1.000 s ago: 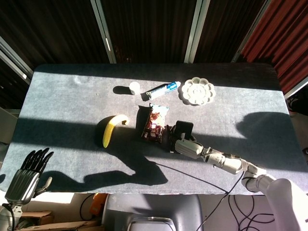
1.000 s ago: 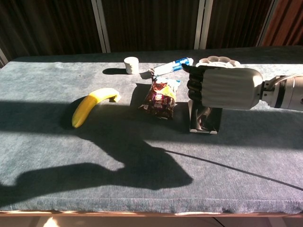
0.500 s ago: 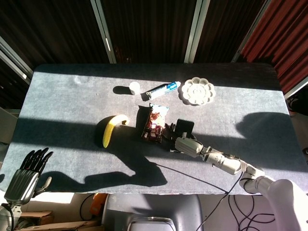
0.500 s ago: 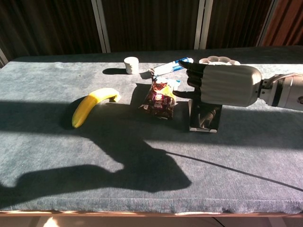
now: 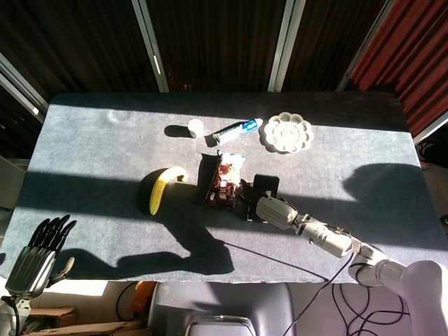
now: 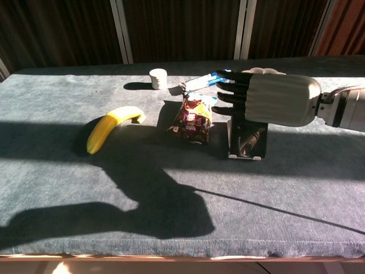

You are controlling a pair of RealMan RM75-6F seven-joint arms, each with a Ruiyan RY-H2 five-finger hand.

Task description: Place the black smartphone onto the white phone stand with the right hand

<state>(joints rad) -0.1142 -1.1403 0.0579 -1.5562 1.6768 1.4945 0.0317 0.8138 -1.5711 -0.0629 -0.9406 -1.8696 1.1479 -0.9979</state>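
Note:
The black smartphone [image 6: 247, 138] leans upright in the white phone stand [image 6: 245, 157] just right of a snack packet. In the head view the smartphone [image 5: 266, 184] shows just beyond my right hand [image 5: 270, 208]. In the chest view my right hand [image 6: 268, 100] hovers over the phone's top with its fingers [image 6: 229, 91] spread and stretched leftward, holding nothing. Part of the phone is hidden behind the palm. My left hand [image 5: 38, 250] hangs off the table's near left corner, fingers apart and empty.
A dark snack packet [image 6: 194, 117] lies right beside the stand, and a banana [image 6: 111, 128] further left. At the back stand a small white cup [image 6: 158, 78], a blue-and-white tube [image 6: 205, 80] and a white flower-shaped dish [image 5: 286, 132]. Heavy arm shadows cross the cloth.
My right hand's fingers, curled around the phone a second ago, have uncurled and spread. The phone stays on the stand. The left hand has not moved.

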